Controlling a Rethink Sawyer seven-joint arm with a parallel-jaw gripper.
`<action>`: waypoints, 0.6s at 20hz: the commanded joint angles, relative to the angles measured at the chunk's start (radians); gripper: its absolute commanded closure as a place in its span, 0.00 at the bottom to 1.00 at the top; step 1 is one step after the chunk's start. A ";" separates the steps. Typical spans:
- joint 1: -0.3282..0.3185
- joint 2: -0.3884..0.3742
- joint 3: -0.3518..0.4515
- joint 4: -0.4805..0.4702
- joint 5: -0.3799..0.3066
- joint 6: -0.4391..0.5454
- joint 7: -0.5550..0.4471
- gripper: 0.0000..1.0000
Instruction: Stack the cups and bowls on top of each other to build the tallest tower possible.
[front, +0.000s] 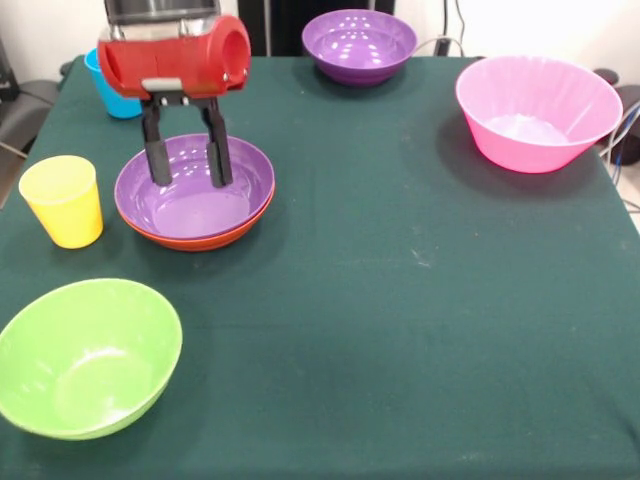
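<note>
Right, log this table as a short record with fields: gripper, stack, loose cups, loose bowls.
gripper: gripper, fingers open, over the stack
stack: purple bowl nested in wide orange bowl
loose cups: yellow cup upright; blue cup partly behind the arm
loose bowls: lime green bowl, second purple bowl, big pink bowl

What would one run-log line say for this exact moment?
hand: open, above purple bowl | purple bowl: nested in orange bowl | tower: two bowls | yellow cup: loose
</note>
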 joint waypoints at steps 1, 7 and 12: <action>0.039 -0.103 -0.019 0.036 0.004 0.211 -0.056 0.00; 0.048 -0.106 -0.018 0.021 0.013 0.250 -0.041 0.00; 0.055 -0.080 -0.014 -0.020 0.004 0.268 -0.050 0.00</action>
